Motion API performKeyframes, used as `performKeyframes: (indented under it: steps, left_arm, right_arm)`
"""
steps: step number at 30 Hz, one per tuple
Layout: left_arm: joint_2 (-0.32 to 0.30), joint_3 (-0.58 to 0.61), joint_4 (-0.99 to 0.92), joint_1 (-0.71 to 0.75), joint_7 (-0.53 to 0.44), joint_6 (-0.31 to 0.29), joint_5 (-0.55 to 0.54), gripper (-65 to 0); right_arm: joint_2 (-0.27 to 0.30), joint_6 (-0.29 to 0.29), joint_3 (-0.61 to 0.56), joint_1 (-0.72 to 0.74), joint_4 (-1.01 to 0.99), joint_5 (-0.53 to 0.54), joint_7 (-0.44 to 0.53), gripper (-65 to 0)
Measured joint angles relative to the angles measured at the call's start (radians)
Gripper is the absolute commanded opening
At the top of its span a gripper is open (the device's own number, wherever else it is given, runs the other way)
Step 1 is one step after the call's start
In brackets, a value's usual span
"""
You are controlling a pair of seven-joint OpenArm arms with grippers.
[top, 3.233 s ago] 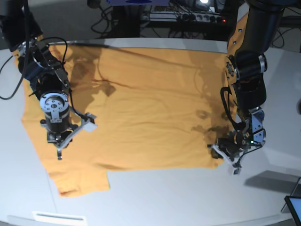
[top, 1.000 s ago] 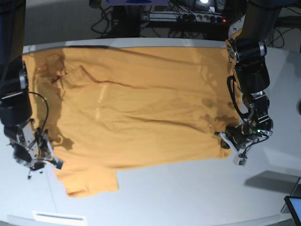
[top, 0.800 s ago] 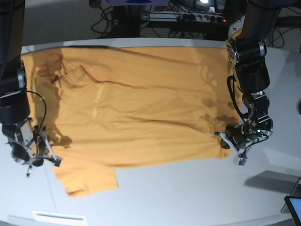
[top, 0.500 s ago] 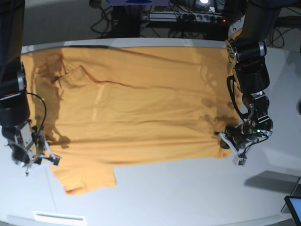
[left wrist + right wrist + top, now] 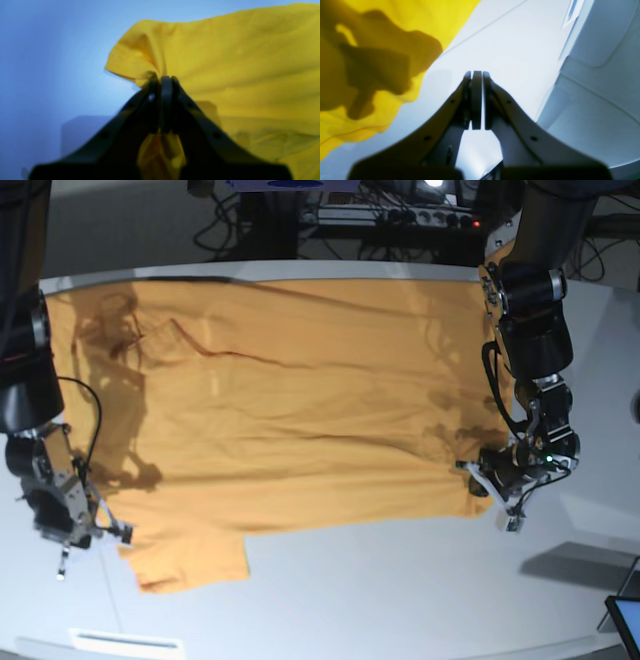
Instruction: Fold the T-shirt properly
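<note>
The orange-yellow T-shirt (image 5: 290, 405) lies spread flat across the white table (image 5: 400, 600). The left gripper (image 5: 497, 483) is clenched on its hem corner, whereas the right gripper (image 5: 477, 100) has its jaws pressed together on nothing, just off the sleeve edge. Judged: corner-grasping step; the right needs to reopen and re-grasp.

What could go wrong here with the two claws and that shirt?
1. The right gripper has shut on nothing: its wrist view shows bare table between the pads and the T-shirt off to the side. A lift now would likely raise one corner only.
2. The left gripper pinches just a small bunched corner, which might slip out under tension.
3. The shirt runs up to the table's far edge, so a one-sided pull could drag or skew it.
</note>
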Motion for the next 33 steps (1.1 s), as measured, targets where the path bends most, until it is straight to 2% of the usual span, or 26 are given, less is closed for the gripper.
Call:
performKeyframes:
  steps: [3,9,14,18,22,26,30,33]
  left_arm:
    - [0.000,0.000,0.000,0.000,0.000,0.000,0.000,-65.0]
    - [0.002,0.000,0.000,-0.001,0.000,0.000,0.000,-65.0]
    - [0.001,0.000,0.000,0.000,0.000,0.000,0.000,-65.0]
    - [0.000,0.000,0.000,0.000,0.000,0.000,-0.001,-65.0]
    - [0.001,0.000,0.000,0.000,0.000,0.000,-0.001,-65.0]
    - [0.000,0.000,-0.001,0.000,-0.001,0.000,0.000,-65.0]
    - [0.000,0.000,0.000,0.003,-0.003,0.000,-0.001,-65.0]
    - [0.005,0.000,0.000,0.002,-0.001,0.000,0.000,-65.0]
  right_arm:
    - [0.026,0.001,-0.001,-0.050,-0.007,0.000,0.034,-39.9]
    - [0.033,0.000,-0.002,-0.079,-0.006,-0.003,0.039,-38.2]
    - [0.034,0.001,-0.005,-0.073,0.008,-0.003,0.032,-29.6]
    - [0.027,0.000,-0.005,-0.068,0.012,-0.003,0.027,-26.7]
    - [0.016,0.000,-0.080,-0.069,0.016,-0.008,0.020,-27.1]
    - [0.015,0.003,-0.084,-0.070,0.100,0.000,-0.028,-27.1]
    - [0.055,-0.001,-0.082,-0.064,0.230,-0.001,-0.090,-27.1]
    - [0.063,-0.001,-0.081,-0.076,0.249,-0.003,-0.109,-27.1]
